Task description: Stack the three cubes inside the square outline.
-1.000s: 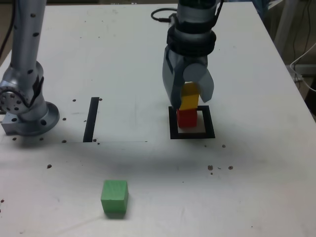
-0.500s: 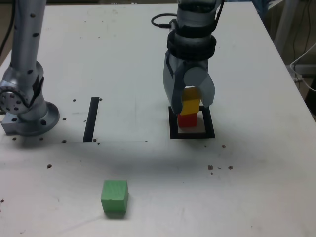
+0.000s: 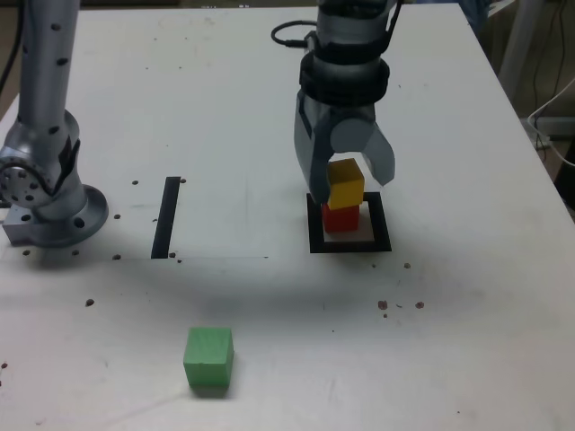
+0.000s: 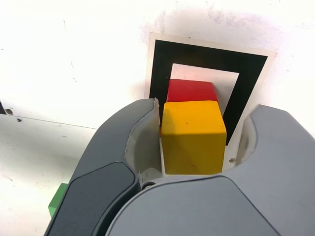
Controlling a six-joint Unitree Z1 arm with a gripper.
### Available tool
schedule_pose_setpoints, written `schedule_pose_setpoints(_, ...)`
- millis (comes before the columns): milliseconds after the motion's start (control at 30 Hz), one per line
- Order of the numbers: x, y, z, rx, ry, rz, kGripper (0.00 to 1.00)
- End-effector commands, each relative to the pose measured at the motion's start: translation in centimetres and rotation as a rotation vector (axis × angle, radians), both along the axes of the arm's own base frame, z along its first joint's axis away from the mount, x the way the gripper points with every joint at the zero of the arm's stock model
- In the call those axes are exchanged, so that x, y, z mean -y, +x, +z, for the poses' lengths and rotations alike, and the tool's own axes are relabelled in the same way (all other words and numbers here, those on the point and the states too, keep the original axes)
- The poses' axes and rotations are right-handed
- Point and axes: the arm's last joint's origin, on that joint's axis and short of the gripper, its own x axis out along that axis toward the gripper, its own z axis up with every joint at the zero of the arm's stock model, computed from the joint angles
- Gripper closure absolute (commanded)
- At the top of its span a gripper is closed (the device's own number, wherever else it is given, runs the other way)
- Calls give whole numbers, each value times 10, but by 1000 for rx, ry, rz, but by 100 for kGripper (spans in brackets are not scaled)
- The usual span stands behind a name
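Yellow cube (image 3: 346,183) is sitting on top of the red cube (image 3: 340,216), and the red one is inside the square outline (image 3: 349,242), on its white centre, toward the outline's far side. The outline lies on the white bench (image 3: 449,296), a bit toward the exterior view's right of the middle. The yellow one looks slightly twisted compared to the red one underneath.

The gripper (image 3: 345,177) hangs straight over the stack with its fingers (image 3: 308,157) spread on either side of the yellow cube. In the wrist view the gripper (image 4: 192,142) has one finger (image 4: 140,140) right up against the cube's side, while there's a visible gap on the other side, so it's released, not clamping anything. The yellow cube (image 4: 193,136) fills the space between them and the red cube (image 4: 191,90) peeks out past it, with the black frame of the outline (image 4: 162,64) around both.

Green cube (image 3: 209,358) is on its own well apart from the stack, down near the bench's near edge, toward the exterior view's left. You can just catch a corner of it in the wrist view (image 4: 57,198) too.

Also on the bench: a thin black tape strip (image 3: 166,216) between the outline and the arm's round grey base (image 3: 49,193), which is bolted near the exterior view's left edge. A black cable (image 3: 289,34) loops out from the arm just above the gripper.
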Motion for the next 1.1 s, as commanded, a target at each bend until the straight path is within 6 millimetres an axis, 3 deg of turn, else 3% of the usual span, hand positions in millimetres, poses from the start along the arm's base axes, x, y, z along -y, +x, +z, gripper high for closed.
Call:
schedule_pose_setpoints(0,1,-3,8,26,-4,-2,0)
schedule_pose_setpoints(300,3,-30,17,37,-14,6,0)
schedule_pose_setpoints(567,22,-60,34,62,32,-63,0)
schedule_pose_setpoints(900,76,-105,34,30,61,-93,0)
schedule_pose_setpoints(1067,102,-119,26,-2,58,-138,0)
